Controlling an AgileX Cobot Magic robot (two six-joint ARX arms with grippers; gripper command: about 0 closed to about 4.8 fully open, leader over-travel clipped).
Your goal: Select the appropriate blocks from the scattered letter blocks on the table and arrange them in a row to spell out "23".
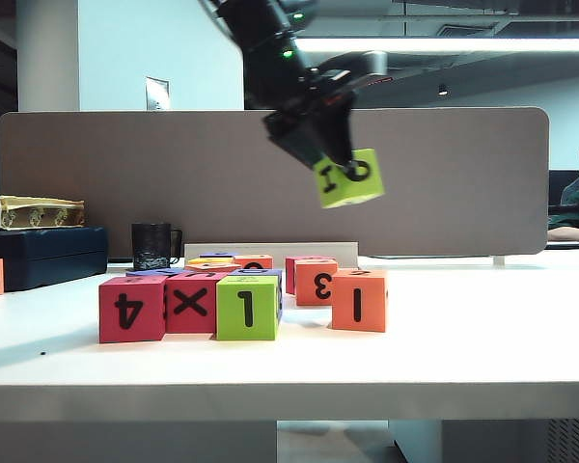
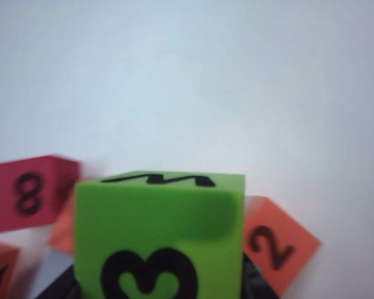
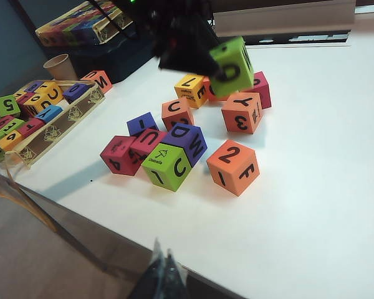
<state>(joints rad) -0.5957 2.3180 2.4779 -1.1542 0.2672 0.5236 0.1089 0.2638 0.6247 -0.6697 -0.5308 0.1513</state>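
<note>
Crowding table [image 1: 482, 367]: scattered blocks [image 1: 246, 307], mug [image 1: 152, 246]

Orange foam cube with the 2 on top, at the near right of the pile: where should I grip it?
Probably from above, fingers on two opposite upright faces: the orange foam cube sits flat, clear of its neighbours. The right gripper, high by the white table's near edge, holds nothing; the left gripper holds the lime-green foam cube aloft.

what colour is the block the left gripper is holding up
Lime green block with black characters, held by the left gripper; clearest in the exterior view.
</note>
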